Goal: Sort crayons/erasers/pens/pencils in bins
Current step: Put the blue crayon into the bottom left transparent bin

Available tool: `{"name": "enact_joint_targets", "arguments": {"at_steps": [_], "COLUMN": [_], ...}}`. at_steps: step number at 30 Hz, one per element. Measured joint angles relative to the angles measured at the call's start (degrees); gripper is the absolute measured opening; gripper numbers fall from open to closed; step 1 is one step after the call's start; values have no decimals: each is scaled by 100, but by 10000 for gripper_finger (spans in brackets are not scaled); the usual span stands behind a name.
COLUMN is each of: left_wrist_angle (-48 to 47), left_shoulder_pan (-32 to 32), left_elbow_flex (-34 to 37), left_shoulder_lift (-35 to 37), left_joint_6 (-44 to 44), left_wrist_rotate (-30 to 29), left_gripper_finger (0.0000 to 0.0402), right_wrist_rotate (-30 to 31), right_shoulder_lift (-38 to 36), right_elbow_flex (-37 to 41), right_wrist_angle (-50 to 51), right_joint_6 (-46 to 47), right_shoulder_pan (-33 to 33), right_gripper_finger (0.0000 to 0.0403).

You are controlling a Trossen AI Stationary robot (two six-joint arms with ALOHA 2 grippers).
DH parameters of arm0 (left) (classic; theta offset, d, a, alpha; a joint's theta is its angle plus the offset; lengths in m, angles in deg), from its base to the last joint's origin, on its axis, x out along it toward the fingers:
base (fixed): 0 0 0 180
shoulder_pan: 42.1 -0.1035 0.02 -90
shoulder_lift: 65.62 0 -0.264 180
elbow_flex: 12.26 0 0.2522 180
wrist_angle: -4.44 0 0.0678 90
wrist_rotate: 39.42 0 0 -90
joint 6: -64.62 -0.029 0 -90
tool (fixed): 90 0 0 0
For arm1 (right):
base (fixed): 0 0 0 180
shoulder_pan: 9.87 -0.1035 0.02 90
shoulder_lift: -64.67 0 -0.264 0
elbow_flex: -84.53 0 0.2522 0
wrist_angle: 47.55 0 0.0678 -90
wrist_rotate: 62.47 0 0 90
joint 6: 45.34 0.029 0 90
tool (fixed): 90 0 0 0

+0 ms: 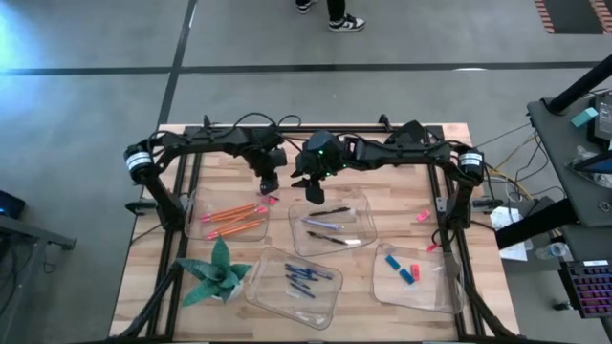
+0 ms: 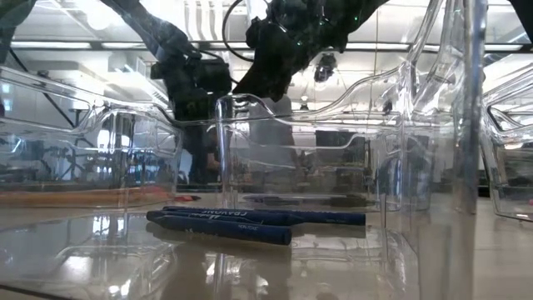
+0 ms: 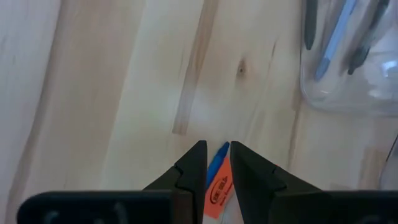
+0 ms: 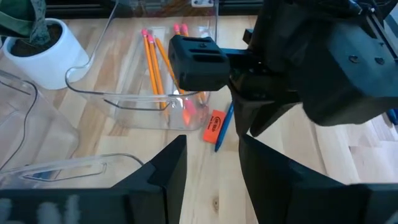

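Observation:
An orange-red eraser (image 4: 212,127) lies flat on the wood with a short blue stick (image 4: 224,132) beside it, just off the pencils' bin (image 1: 229,218). My left gripper (image 3: 217,146) hangs over them pointing steeply down. Its fingers stand narrowly apart, and the eraser (image 3: 215,194) shows through the gap; I see no touch. My right gripper (image 4: 213,149) waits open and empty over the far edge of the pens' bin (image 1: 332,225). Orange pencils (image 4: 152,56) lie in their bin. Blue crayons (image 2: 225,223) lie in the near middle bin (image 1: 292,282). Erasers (image 1: 409,272) lie in the right bin.
Two more pink erasers (image 1: 422,216) (image 1: 432,248) lie loose on the table's right side. A green potted plant (image 1: 218,272) stands at the near left. The two grippers hang close together at the table's far middle, and the black frame rails (image 1: 182,191) run along both sides.

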Motion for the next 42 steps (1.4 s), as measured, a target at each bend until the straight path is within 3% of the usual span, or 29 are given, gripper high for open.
{"name": "enact_joint_targets", "arguments": {"at_steps": [8, 13, 20, 31, 36, 42], "left_wrist_angle": [-529, -959, -1395, -1672, -1657, -1568], "left_shoulder_pan": [-90, -476, -779, -846, -843, -860], "left_elbow_flex": [-37, -33, 126, 103, 103, 103], "left_shoulder_lift": [4, 60, -57, -614, -793, -964], "left_joint_6": [121, 120, 157, 1346, 2046, 2097], "left_wrist_rotate": [166, 53, 867, 1700, 1735, 1330], "left_gripper_finger": [57, 57, 57, 57, 57, 57], "right_wrist_rotate": [0, -1, 0, 0, 0, 0], "right_shoulder_lift": [0, 0, 0, 0, 0, 0], "right_elbow_flex": [0, 0, 0, 0, 0, 0], "right_wrist_angle": [1, 1, -2, -4, -4, -6], "right_joint_6": [0, -2, -2, -2, -2, -2], "right_shoulder_pan": [0, 0, 0, 0, -2, 0], "right_gripper_finger": [137, 137, 137, 137, 137, 137]}}
